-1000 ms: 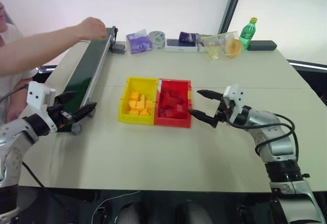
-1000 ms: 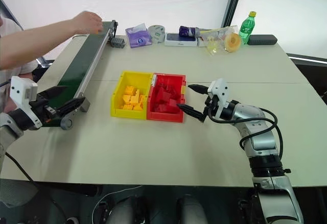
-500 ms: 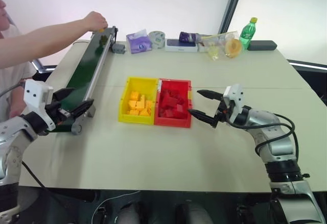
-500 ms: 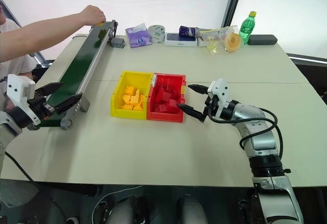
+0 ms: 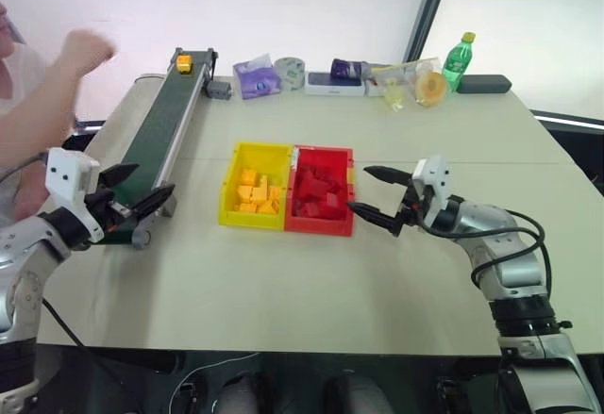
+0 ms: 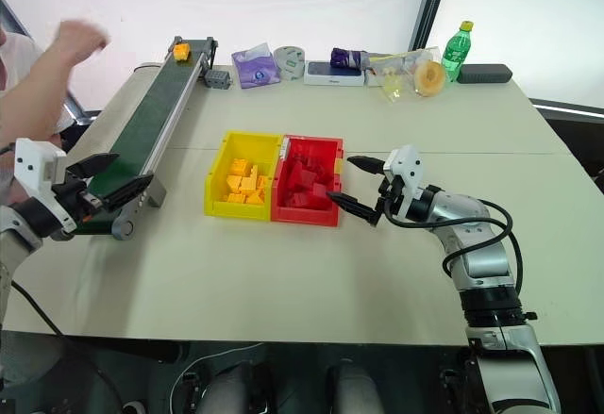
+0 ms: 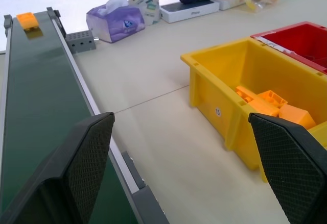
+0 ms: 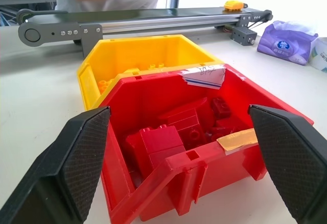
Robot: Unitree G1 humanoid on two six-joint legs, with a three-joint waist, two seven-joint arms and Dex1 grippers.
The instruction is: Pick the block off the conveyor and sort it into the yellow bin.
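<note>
A small yellow-orange block (image 5: 184,63) lies on the far end of the conveyor (image 5: 159,129), a dark green belt between silver rails along the table's left side. My left gripper (image 5: 158,178) is open and empty over the belt's near end, far from the block. The yellow bin (image 5: 249,218) sits mid-table beside the conveyor and holds several yellow-orange blocks. Just right of the red bin (image 5: 321,223), my right gripper (image 5: 359,188) is open, empty and pointing at it. The left wrist view shows the block (image 7: 26,20) far up the belt, with the yellow bin (image 7: 225,117) close by.
The red bin adjoins the yellow one and holds red blocks. A person sits at the left with a raised hand (image 5: 85,51) off the conveyor. A tissue pack (image 5: 256,76), a tape roll, boxes and a green bottle (image 5: 458,59) line the table's far edge.
The person's hand has left the conveyor's far end and pulled back up to the left, leaving the block on the belt. Both my grippers have kept their places.
</note>
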